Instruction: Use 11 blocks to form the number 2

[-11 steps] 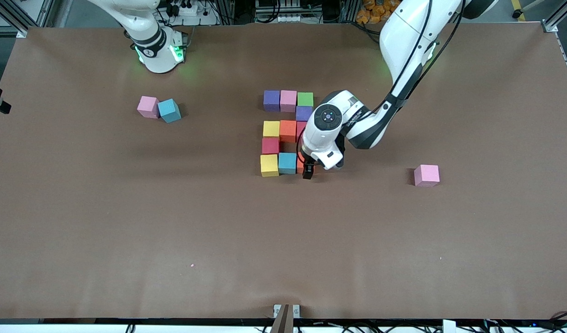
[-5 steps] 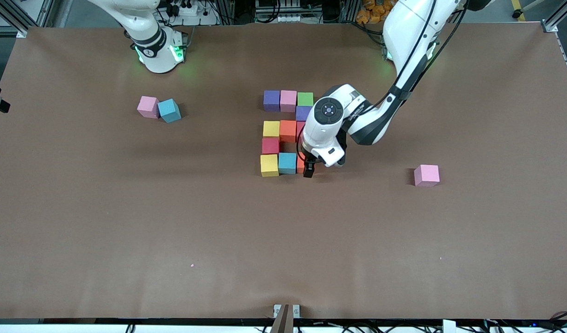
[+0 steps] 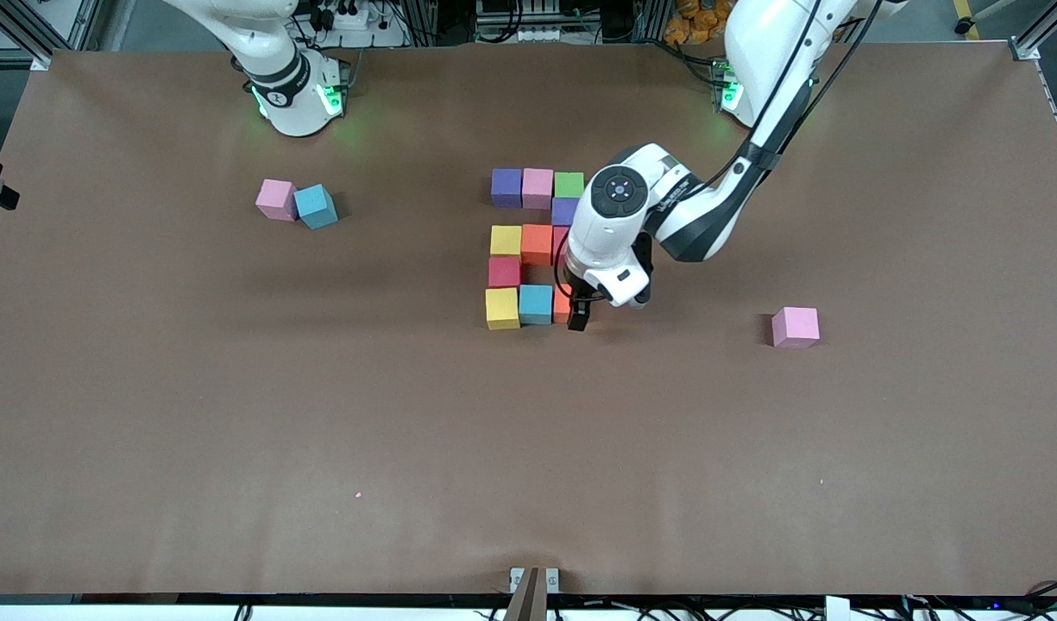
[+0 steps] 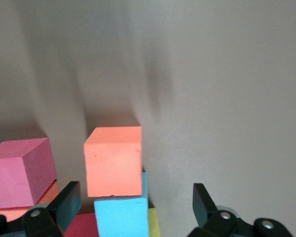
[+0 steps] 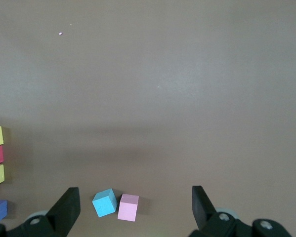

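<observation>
While the left gripper hangs over the orange block — fingers spread — the right gripper's fingers gape too.

Fourteen foam cubes sit on the tabletop: eleven packed together and three loose, namely two pink cubes and one light blue cube.

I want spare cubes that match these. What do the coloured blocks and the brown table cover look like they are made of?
The blocks, such as the orange block and the lone pink block, look like matte foam: flat colour, no glare, slightly soft edges, faint dents on the orange face. The table cover looks like matte brown paper or felt-like sheet with faint creases; which one stays open.
</observation>
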Controlling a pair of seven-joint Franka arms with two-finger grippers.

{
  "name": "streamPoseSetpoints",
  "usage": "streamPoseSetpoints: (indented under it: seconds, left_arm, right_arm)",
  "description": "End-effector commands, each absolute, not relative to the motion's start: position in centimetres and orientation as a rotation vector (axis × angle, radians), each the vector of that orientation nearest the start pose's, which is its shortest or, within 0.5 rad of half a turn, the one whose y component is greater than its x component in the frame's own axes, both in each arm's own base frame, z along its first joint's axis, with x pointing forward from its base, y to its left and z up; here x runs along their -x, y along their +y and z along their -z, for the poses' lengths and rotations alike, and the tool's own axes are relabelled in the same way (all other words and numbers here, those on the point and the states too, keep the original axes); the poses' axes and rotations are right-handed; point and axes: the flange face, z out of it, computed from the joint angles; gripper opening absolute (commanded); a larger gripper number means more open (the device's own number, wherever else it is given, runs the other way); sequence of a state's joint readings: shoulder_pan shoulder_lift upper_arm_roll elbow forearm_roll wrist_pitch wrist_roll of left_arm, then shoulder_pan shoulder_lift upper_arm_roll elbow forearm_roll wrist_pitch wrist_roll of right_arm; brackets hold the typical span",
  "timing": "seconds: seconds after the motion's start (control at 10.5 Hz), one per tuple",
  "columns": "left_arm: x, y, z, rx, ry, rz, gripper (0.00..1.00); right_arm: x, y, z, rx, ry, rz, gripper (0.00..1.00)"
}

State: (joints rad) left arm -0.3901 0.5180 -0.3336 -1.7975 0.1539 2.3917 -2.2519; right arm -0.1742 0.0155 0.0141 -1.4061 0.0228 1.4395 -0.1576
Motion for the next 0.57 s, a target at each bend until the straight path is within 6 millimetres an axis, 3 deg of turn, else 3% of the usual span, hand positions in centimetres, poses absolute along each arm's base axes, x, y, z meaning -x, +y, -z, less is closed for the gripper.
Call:
streamPoseSetpoints:
  seconds: [0.0, 0.19, 0.48]
  left_arm:
    - [-53.6, -38.8, -31.7, 2.445, -2.140, -0.002, 1.00]
    - [-54.5, -36.7, -34.0, 2.501, -2.051, 0.030, 1.00]
    - [-56.3, -30.8, -38.4, 2.590, -1.836, 0.068, 1.00]
  right_arm:
    - [-53.6, -8.2, -68.7, 3.120, -0.006, 0.034, 1.00]
    - [-53.7, -7.8, -68.6, 3.117, -0.016, 0.033, 1.00]
    - [-53.7, -7.9, -68.7, 3.117, -0.016, 0.035, 1.00]
